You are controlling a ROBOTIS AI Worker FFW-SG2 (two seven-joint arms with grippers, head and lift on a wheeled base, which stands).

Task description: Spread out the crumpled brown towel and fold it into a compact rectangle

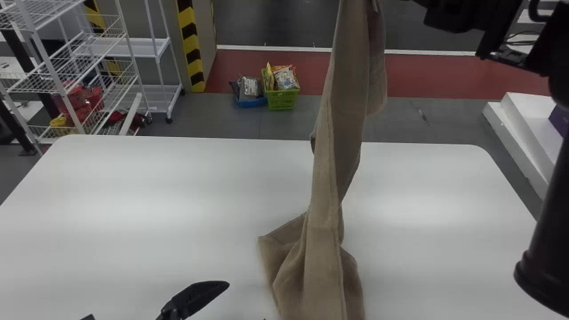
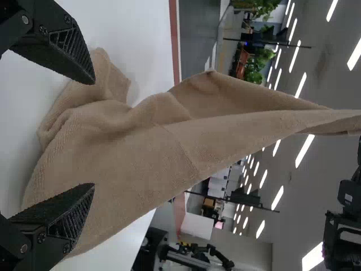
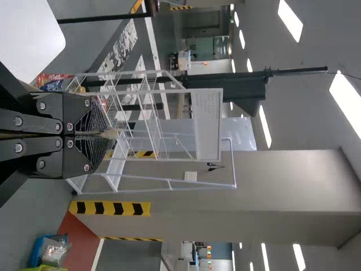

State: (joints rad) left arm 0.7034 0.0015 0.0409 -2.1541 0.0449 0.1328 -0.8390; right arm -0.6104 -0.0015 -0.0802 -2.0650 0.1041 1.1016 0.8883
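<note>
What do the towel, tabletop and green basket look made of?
Brown towel: matte, soft cloth, perhaps cotton, by its fine nap, folds and stitched hem. Tabletop: smooth white, semi-gloss, probably laminate, from its hazy light reflections. Green basket: likely moulded plastic, given its slotted wall; finish unclear.

At the upper left of the head view stands a white wire rack (image 1: 45, 53) with red packages (image 1: 91, 98) low down, near a column (image 1: 190, 44) striped yellow and black. At upper centre, a green basket (image 1: 281, 100) of snack bags (image 1: 286, 79) sits just beside a blue basket (image 1: 251, 103). A white stepped block (image 1: 518, 133) occupies the right edge. Green plants (image 2: 259, 62) show at the left wrist view's top.
</note>
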